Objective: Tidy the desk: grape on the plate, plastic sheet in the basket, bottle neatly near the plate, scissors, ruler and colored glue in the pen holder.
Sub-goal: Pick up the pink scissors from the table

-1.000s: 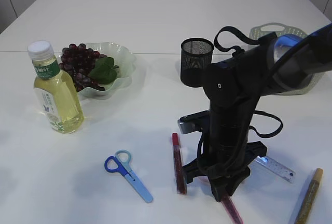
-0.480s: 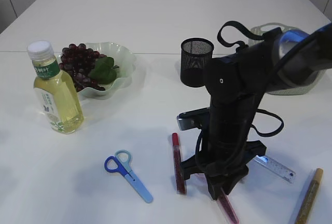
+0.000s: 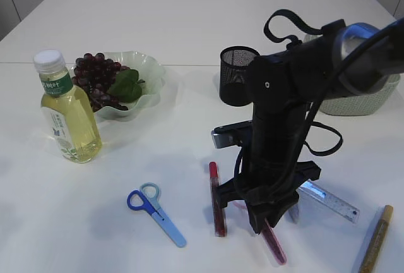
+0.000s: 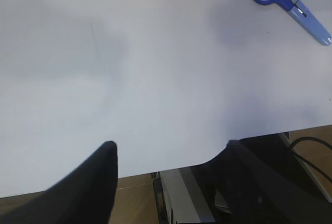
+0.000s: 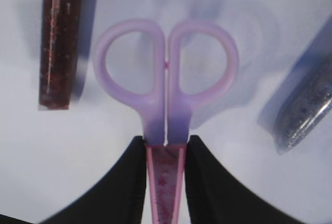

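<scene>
On the desk (image 3: 189, 33) my right arm hides most of the pink scissors (image 5: 166, 73), which lie just right of the dark red glue stick (image 3: 218, 200). The right pincer (image 5: 165, 175) is clenched on their blades. My left pincer (image 4: 166, 182) is cut off, apparently released over bare desk.
</scene>
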